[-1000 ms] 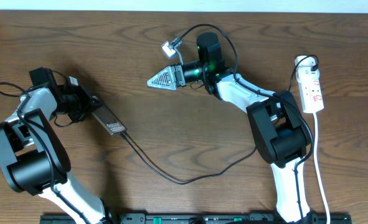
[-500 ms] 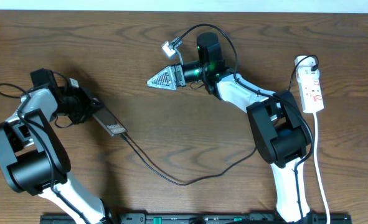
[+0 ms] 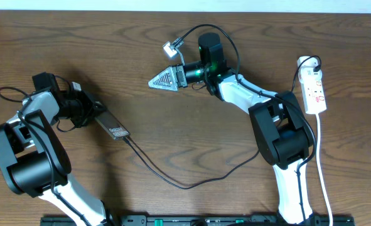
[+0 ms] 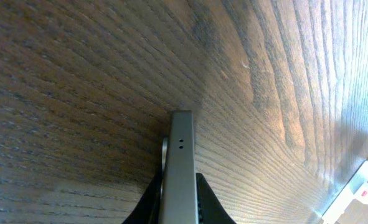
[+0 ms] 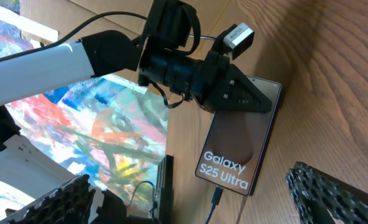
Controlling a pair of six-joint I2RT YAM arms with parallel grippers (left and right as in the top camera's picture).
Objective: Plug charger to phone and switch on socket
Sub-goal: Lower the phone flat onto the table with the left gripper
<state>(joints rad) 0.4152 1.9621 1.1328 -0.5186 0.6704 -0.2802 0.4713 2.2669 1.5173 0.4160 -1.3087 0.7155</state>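
Around you: a bare wood table. The socket lies at the far right edge, with its white cord running toward the near side and a black plug at its far end. Your right arm stands between the socket and everything else. The right wrist view also shows a bright multicoloured sheet beyond your left arm.

The charger loops across the near middle of the table. Its right-hand run goes out of sight behind the right arm.

Count: one phone, one charger, one socket, two grippers. The red switches are too small to count.

Left gripper: at the left, jaws pinched narrow on one end of the phone, fingers on both faces. The phone is tilted on edge, and its lettered face shows to the right wrist camera. The charger's tip meets the phone's free end.

Right gripper: far centre, well apart from the phone, jaws spread wide, holding nothing.
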